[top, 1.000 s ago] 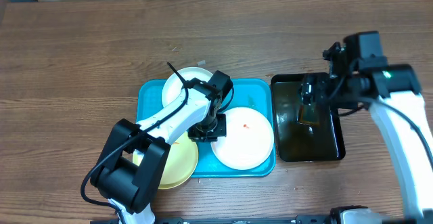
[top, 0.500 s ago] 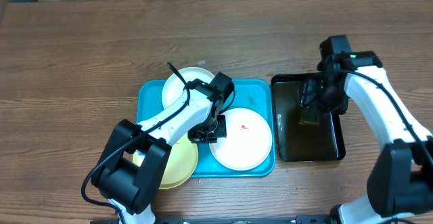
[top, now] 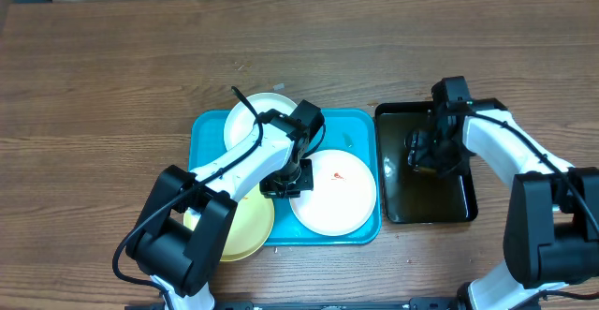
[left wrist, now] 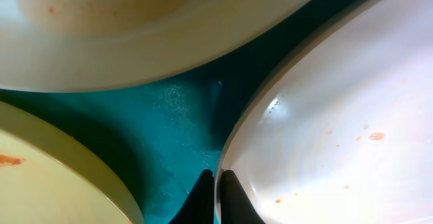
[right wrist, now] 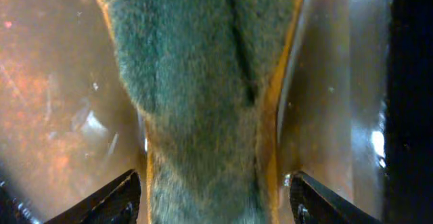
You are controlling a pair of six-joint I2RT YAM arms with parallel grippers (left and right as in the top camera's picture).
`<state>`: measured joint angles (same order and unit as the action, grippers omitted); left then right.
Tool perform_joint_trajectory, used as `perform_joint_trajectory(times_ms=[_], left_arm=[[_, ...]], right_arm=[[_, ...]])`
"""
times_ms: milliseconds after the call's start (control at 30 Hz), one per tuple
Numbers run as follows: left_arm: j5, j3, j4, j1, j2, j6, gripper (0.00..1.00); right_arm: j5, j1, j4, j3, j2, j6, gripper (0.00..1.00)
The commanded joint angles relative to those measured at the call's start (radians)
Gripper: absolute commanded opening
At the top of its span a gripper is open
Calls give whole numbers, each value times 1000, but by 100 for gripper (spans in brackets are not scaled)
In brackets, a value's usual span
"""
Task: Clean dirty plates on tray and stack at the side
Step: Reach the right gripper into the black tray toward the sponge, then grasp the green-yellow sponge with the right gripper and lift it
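On the turquoise tray [top: 360, 127] lie three plates: a white one [top: 245, 118] at the back, a pale yellow one [top: 245, 228] at the front left, and a white one [top: 339, 196] with orange-red specks at the right. My left gripper [top: 288, 183] is shut on the left rim of that right plate [left wrist: 338, 116], one finger under the rim over the tray [left wrist: 183, 116], one on top. My right gripper [top: 423, 151] is down in the black basin [top: 426, 218], open, straddling a green sponge with an orange edge [right wrist: 203, 82]; a gap shows at each finger.
The basin holds brownish water [right wrist: 54, 82] and stands right of the tray. Bare wooden table [top: 112, 76] lies to the left and behind. The yellow plate [left wrist: 47, 176] and back plate [left wrist: 135, 28] crowd close to my left gripper [left wrist: 216, 176].
My right arm has come almost straight down into the basin, its fingers now either side of the sponge. The left arm and the plates have stayed put.
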<state>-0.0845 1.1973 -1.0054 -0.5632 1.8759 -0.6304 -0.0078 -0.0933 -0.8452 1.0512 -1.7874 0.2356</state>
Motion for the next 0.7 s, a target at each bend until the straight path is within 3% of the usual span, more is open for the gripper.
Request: perform_joint_trajectory(times_ms=[0, 67, 133, 233, 300, 333, 433, 667], left_arm=[[50, -13, 1, -2, 9, -21, 4], [50, -13, 1, -2, 9, -21, 4], [50, -13, 1, -2, 9, -21, 4], [50, -13, 1, -2, 9, -21, 4], [50, -13, 2, -2, 9, -21, 4], [50, -13, 4, -2, 9, -21, 4], [50, -13, 8, -2, 9, -21, 5], [50, -13, 8, -2, 9, -21, 5]], right_arm=[[6, -3, 27, -31, 2, 6, 67], [6, -3, 27, -31, 2, 6, 43], [5, -3, 19, -31, 2, 7, 5], [3, -3, -10, -29, 2, 9, 4], [3, -3, -33, -19, 2, 9, 61], [3, -3, -44, -10, 2, 8, 75], [3, -3, -67, 25, 2, 7, 82], [7, -3, 12, 40, 2, 1, 84]])
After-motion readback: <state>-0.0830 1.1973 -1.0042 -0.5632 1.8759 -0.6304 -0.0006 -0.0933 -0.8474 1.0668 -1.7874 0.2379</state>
